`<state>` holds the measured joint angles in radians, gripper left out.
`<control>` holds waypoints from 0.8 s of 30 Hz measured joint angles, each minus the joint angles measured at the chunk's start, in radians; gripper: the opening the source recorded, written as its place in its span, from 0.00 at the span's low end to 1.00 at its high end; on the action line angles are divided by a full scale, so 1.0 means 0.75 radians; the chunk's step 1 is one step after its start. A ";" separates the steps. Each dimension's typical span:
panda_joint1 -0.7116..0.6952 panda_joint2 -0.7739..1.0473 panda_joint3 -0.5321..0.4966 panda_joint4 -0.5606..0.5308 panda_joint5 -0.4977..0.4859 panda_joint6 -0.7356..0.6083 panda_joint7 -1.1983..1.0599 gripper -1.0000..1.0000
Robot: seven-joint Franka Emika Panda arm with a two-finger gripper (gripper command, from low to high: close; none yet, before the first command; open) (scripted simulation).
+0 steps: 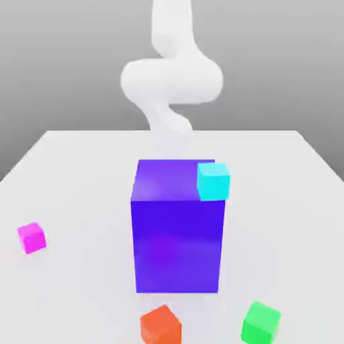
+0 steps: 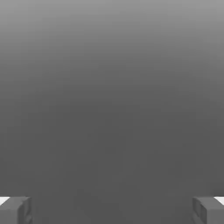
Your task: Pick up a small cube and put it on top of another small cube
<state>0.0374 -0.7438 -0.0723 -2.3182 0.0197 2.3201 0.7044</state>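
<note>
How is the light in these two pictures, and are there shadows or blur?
Exterior view: soft, even light; the table is pale with hardly any shadow under the magenta-pink cube or the blue-violet block, and the white arm looks hazy against the grey backdrop. Hand view: a plain grey gradient, with the open claw and its fingertips at the corners.

Exterior view: raised, facing the arm (image 1: 171,74)

White table (image 1: 80,168), flat matte top, far edge straight across the exterior view, side edges splaying toward the near corners. Backdrop plain grey, lighter higher up. Light soft and even, faint shadows only.
</note>
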 joint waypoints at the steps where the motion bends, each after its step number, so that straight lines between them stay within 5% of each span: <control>1: 0.019 0.032 -0.041 -0.011 0.014 0.012 -0.057 0.50; 24: 0.336 0.711 -0.869 -0.235 0.460 0.264 -1.375 0.50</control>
<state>0.2894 -0.2103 -0.7237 -2.4948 0.3648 2.5185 -0.3272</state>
